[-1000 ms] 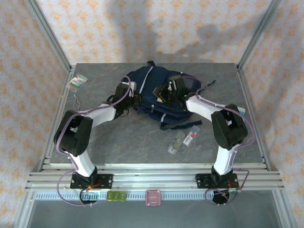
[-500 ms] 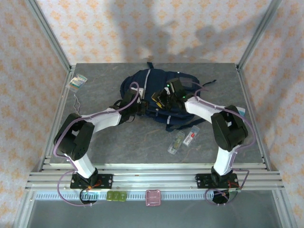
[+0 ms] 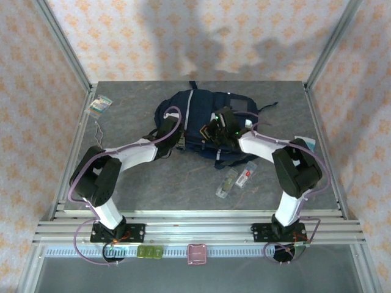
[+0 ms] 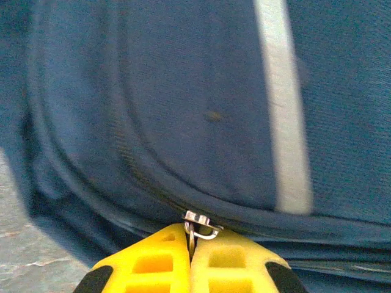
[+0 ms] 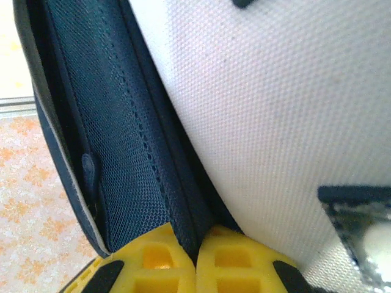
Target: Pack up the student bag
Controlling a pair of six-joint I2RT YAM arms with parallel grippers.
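Observation:
The student bag (image 3: 198, 113), navy with a grey stripe, lies at the table's back middle. My left gripper (image 3: 179, 140) is at the bag's near left edge. In the left wrist view its yellow fingers (image 4: 214, 262) are shut on the metal zipper pull (image 4: 197, 221), with the stripe (image 4: 282, 110) above. My right gripper (image 3: 215, 132) is on the bag's near right part. Its gripper (image 5: 195, 247) is shut on a dark navy seam of the bag (image 5: 177, 183), between blue mesh and a white fabric panel (image 5: 281, 110).
Two clear packets (image 3: 227, 183) (image 3: 248, 173) lie on the table in front of the bag. A small packet (image 3: 99, 105) sits at the back left and a wire clip (image 3: 98, 129) lies below it. Another item (image 3: 310, 142) lies at the right edge. Metal frame posts stand at the corners.
The right gripper has shut on the bag's seam and shifted slightly nearer. The left gripper has moved slightly nearer along the bag with the zipper pull. The bag has flattened.

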